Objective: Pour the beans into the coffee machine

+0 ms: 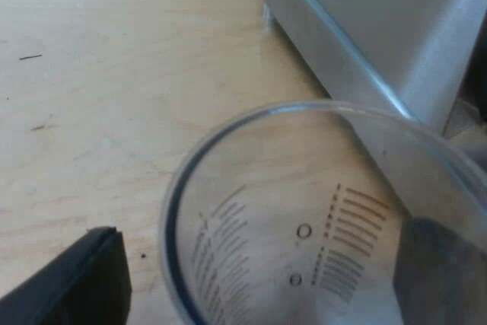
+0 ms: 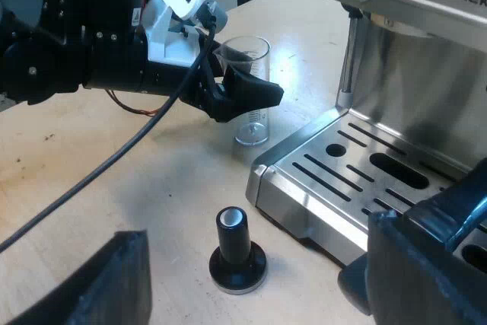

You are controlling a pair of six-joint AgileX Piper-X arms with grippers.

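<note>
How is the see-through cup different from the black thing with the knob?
The measuring glass is clear with printed lines; the tamper is solid black with a pale top. The measuring glass is taller than the tamper. The left gripper straddles the measuring glass; the tamper stands free. Both stand upright on the table by the espresso machine.

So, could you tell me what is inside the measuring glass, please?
The measuring glass looks empty: only its printed scale and the table show through. A finger of my left gripper covers part of its wall.
</note>
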